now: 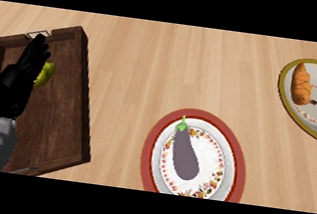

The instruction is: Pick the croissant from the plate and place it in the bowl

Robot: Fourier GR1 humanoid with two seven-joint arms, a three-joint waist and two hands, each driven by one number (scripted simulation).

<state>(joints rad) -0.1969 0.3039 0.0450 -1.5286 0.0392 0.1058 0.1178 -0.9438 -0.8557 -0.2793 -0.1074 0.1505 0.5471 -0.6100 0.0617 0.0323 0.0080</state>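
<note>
Light wood-grain counter (159, 64), planks running away-toward, fills the whole view. Nothing of the room beyond it visible.

Dark brown wooden tray (60, 116) at left, raised rim, slightly skewed to the counter grain, metal handle at far end. Yellow-green item (45, 74) lying in tray, mostly hidden behind the fingers; can't identify it.

Red-rimmed plate (239, 155) centre-bottom, white inner with floral border, holding a purple eggplant (185, 155), green stem end pointing away from robot. Plate's lower edge cut off by the frame.

Gold-rimmed dish (293, 71) at far right, partly out of frame, white inside with a patterned ring. Croissant (303, 85) lying on its left part, long axis roughly away-toward. Plate or bowl: can't tell from this angle. Well apart from the red-rimmed plate and from the tray.

Left hand (11, 84) over the tray, grey forearm entering from lower left corner. Fingers straight, pointing up-frame, thumb out to the left. Relaxed, grasping nothing, resting. Nowhere near the croissant.

Right hand out of frame.
</note>
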